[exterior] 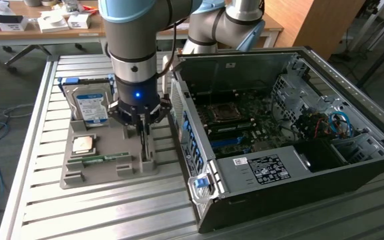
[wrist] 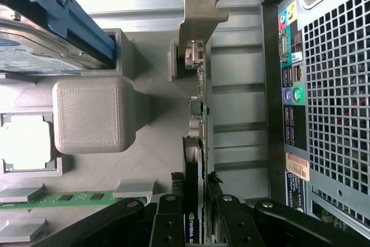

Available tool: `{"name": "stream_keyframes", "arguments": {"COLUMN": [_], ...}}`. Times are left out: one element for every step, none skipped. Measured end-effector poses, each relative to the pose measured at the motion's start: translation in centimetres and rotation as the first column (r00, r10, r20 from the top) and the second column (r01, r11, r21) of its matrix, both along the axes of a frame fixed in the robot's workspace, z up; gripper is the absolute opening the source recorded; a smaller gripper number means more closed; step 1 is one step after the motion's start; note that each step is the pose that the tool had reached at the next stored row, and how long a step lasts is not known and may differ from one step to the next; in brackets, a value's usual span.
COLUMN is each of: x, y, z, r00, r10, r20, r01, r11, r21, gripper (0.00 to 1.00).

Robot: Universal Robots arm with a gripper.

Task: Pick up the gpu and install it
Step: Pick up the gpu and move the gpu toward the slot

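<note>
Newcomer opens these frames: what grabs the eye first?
The grey arm dominates, its tool down over the gpu standing on edge in a grey holder. On the exterior view's right, an open computer case lies with its motherboard exposed. A blue-labelled hard drive stands in the same holder.

Edge-on gpu [wrist: 193,166] upright in grey holder [wrist: 92,114], end effector [wrist: 195,212] clamped on it, computer case [wrist: 335,85] beside

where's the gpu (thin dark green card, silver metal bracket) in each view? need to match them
Exterior view: gpu card stands on edge in the grey plastic holder, directly under the gripper.
Wrist view: gpu card seen edge-on, running from its silvery bracket to the gripper.
Shared landmark: silver hard drive with blue-white label, in the same holder.
</note>
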State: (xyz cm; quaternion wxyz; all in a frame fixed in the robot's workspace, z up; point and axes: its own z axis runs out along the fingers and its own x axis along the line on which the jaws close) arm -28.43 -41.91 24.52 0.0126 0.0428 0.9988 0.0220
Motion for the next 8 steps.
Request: {"name": "stream_keyframes", "arguments": {"x": [0.0, 0.0, 0.0, 0.0, 0.0, 0.0, 0.0, 0.0], "y": [0.0, 0.0, 0.0, 0.0, 0.0, 0.0, 0.0, 0.0], "z": [0.14, 0.28, 0.42, 0.57, 0.71, 0.86, 1.02, 1.18], "r00": [1.0, 1.0, 1.0, 1.0, 1.0, 1.0, 1.0, 1.0], "r10": [0.0, 0.0, 0.0, 0.0, 0.0, 0.0, 0.0, 0.0], "r20": [0.0, 0.0, 0.0, 0.0, 0.0, 0.0, 0.0, 0.0001], "r01": [0.0, 0.0, 0.0, 0.0, 0.0, 0.0, 0.0, 0.0], "r11": [1.0, 1.0, 1.0, 1.0, 1.0, 1.0, 1.0, 1.0], "r21": [-0.0001, 0.0, 0.0, 0.0, 0.0, 0.0, -0.0001, 0.0], "gripper": [0.26, 0.26, 0.26, 0.26, 0.26, 0.26, 0.26, 0.26]}}
